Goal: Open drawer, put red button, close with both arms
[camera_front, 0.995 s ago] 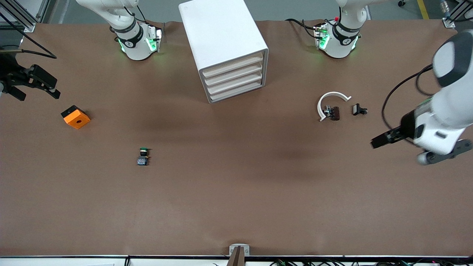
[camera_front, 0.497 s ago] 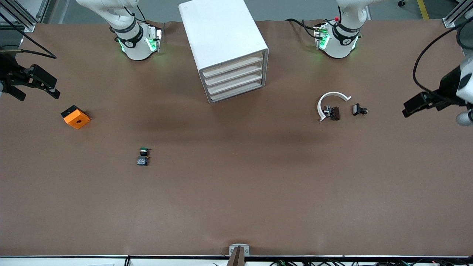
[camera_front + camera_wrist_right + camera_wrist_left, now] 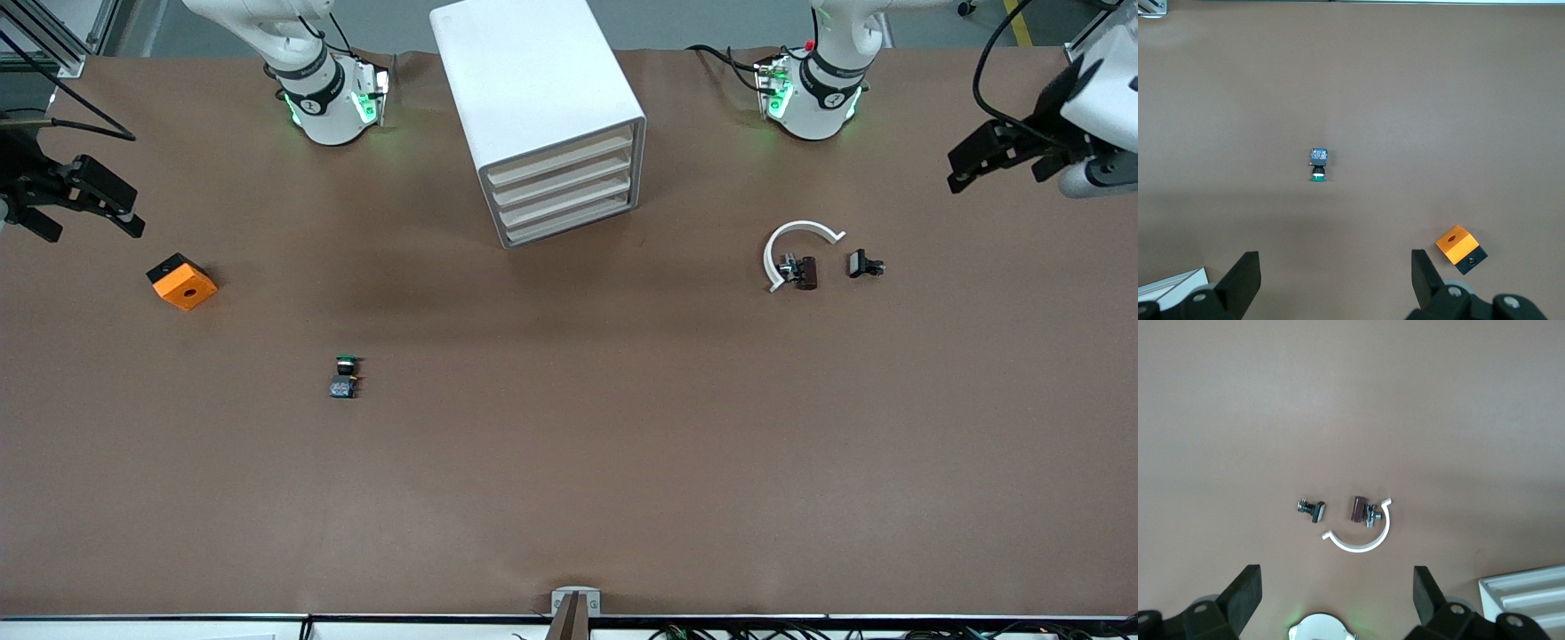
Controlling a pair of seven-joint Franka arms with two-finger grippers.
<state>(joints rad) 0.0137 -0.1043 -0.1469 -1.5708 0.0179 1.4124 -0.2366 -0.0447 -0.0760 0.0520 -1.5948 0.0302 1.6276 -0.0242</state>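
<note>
The white cabinet stands between the two arm bases, and all four beige-edged drawers are shut. No red button shows in any view. A like button with a green cap lies on the table nearer to the front camera than the cabinet; it also shows in the right wrist view. My left gripper is open and empty, up over the left arm's end of the table; its own view looks down on small parts. My right gripper is open and empty at the right arm's end.
An orange block lies beside the right gripper. A white curved part, a brown piece and a small black part lie toward the left arm's end. The cabinet's corner shows in the left wrist view.
The left arm has swung away from the front camera, toward its base, along the left arm's end of the table. The right arm has not moved.
</note>
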